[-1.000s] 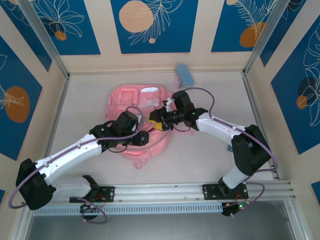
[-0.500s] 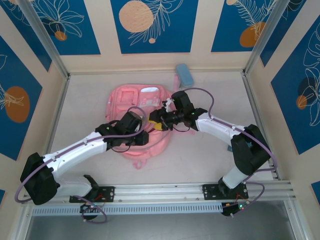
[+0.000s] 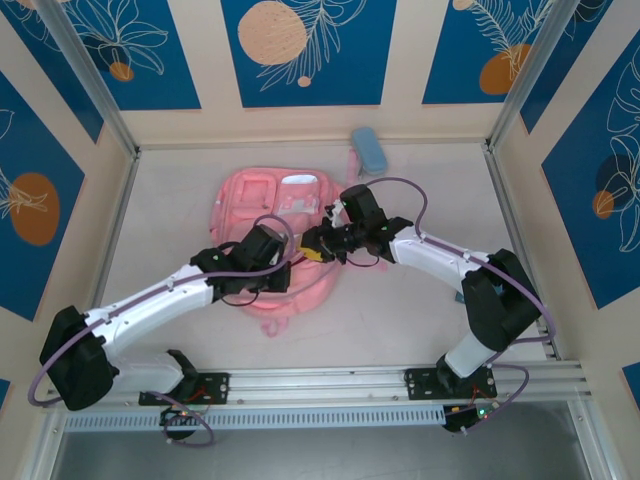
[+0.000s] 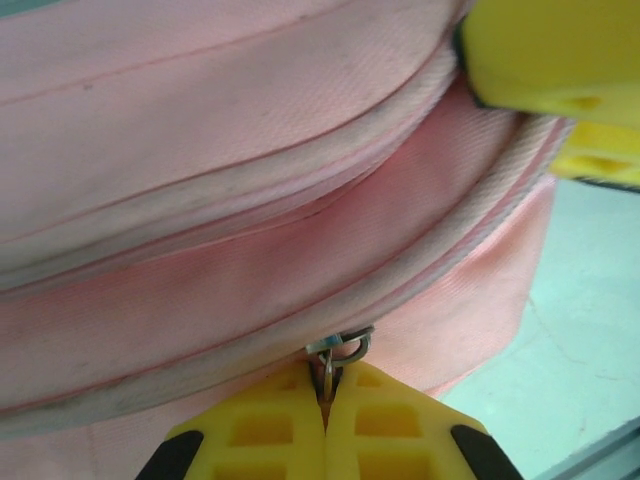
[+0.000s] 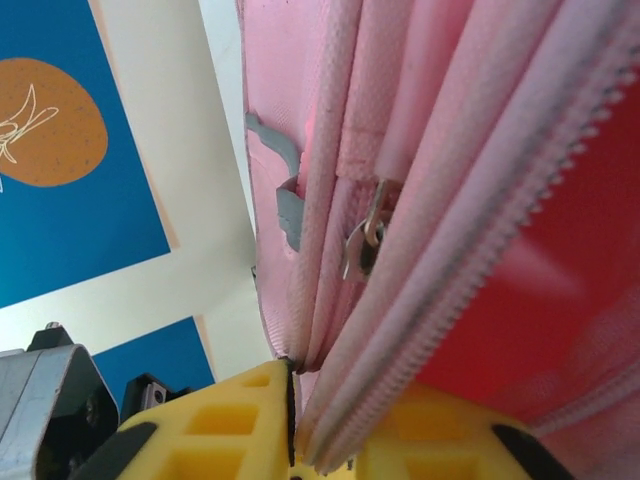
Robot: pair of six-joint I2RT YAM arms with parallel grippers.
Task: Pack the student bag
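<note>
The pink student bag [image 3: 262, 195] lies flat in the middle of the table. My left gripper [image 3: 292, 270] is at its near right side. In the left wrist view this gripper [image 4: 325, 385] is shut on the small metal zipper pull [image 4: 340, 350] that hangs from the bag's zipper seam [image 4: 250, 150]. My right gripper [image 3: 318, 246] meets the bag from the right. In the right wrist view its yellow fingers [image 5: 335, 425] are closing on the bag's zipper edge [image 5: 420, 150]. A red lining [image 5: 560, 300] shows inside, and a second metal pull [image 5: 365, 240] hangs higher up.
A light-blue pencil case [image 3: 368, 150] lies by the back wall, beyond the bag. Walls close the table in on the left, back and right. The right gripper's yellow fingers [image 4: 550, 50] stand close above the left gripper's spot on the bag.
The left gripper has closed on the zipper pull; the right is still closing on the bag's zipper edge. The left arm has shifted slightly right toward the bag's side.
</note>
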